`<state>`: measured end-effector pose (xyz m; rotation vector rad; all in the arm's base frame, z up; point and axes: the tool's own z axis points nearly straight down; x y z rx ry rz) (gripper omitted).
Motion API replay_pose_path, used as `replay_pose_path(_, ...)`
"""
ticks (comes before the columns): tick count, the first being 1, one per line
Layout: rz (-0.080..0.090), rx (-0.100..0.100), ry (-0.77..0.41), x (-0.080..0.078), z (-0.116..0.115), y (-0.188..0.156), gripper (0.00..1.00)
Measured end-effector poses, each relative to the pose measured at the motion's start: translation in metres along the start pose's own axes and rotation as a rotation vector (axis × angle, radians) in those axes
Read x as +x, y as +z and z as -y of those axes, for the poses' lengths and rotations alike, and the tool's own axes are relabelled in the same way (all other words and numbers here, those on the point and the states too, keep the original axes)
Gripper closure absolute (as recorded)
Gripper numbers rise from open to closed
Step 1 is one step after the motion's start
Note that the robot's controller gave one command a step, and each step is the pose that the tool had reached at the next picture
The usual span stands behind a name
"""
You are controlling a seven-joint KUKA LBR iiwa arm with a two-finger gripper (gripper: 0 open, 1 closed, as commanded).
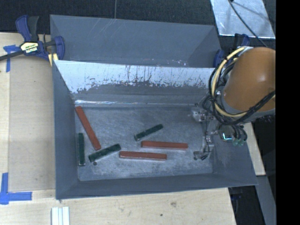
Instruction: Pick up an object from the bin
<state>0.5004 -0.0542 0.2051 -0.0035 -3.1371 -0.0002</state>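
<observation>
My gripper hangs low at the right end of the bin floor, just right of a brown-red flat stick that lies lengthwise. Nothing shows between its fingers. A second brown-red stick lies just in front of the first, nearer the bin's front wall. A short dark green stick lies tilted behind them, toward the middle of the floor.
Further left lie another dark green stick, an upright dark green stick by the left wall, and a slanted brown-red stick. The arm's orange cover and cables hang over the bin's right wall.
</observation>
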Motion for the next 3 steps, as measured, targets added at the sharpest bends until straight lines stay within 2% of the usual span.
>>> replay_pose_path(1,0.005,0.000,-0.029,-0.016,-0.032,0.137,0.00)
replay_pose_path(2,0.012,0.001,-0.030,-0.018,-0.031,0.134,1.00)
replay_pose_path(3,0.016,0.002,-0.033,-0.005,-0.021,-0.020,1.00)
